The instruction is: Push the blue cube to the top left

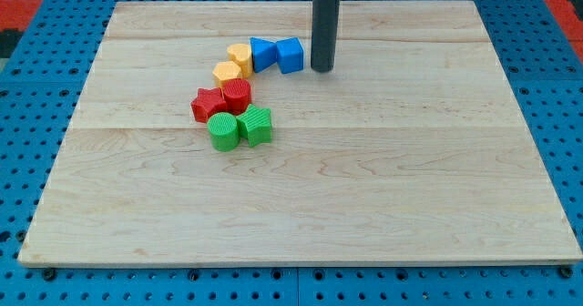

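Observation:
The blue cube (291, 56) sits in the upper middle of the wooden board (383, 178). A blue triangular block (262, 53) touches its left side. My tip (322, 69) is just right of the blue cube, with a small gap between them. The dark rod rises from the tip to the view's top edge.
Two yellow blocks (240, 56) (227, 72) lie left of the blue triangle. Below them are a red star-like block (208, 105) and a red cylinder (237, 96), then a green cylinder (222, 130) and another green block (257, 125). Blue pegboard surrounds the board.

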Tool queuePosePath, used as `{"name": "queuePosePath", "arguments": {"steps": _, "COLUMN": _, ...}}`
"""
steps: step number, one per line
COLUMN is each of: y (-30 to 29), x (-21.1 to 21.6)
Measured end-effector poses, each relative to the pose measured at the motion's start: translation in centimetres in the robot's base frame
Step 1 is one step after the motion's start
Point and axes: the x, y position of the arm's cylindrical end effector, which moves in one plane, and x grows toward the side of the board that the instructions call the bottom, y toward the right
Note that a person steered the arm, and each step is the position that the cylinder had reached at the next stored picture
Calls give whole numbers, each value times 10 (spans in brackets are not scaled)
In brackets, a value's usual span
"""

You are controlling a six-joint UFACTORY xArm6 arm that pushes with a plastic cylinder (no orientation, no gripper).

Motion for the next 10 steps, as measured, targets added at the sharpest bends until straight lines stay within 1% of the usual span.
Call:
{"name": "queuePosePath", "arguments": {"steps": 1, "y": -33, "x": -26}}
{"name": "queuePosePath", "arguments": {"steps": 2, "y": -48, "x": -77}}
{"name": "queuePosePath", "arguments": {"steps": 3, "y": -18, "x": -88}}
{"name": "queuePosePath", "arguments": {"steps": 4, "y": -10, "x": -111}}
{"name": "queuePosePath", "arguments": {"steps": 6, "y": -156, "x": -114}}
{"name": "queuePosePath", "arguments": {"steps": 7, "y": -164, "x": -89}}
{"name": "queuePosePath", "arguments": {"steps": 8, "y": -175, "x": -78}}
{"name": "queuePosePath", "arguments": {"steps": 9, "y": -205, "x": -108}}
{"name": "queuePosePath", "arguments": {"steps": 10, "y": -202, "x": -107}}
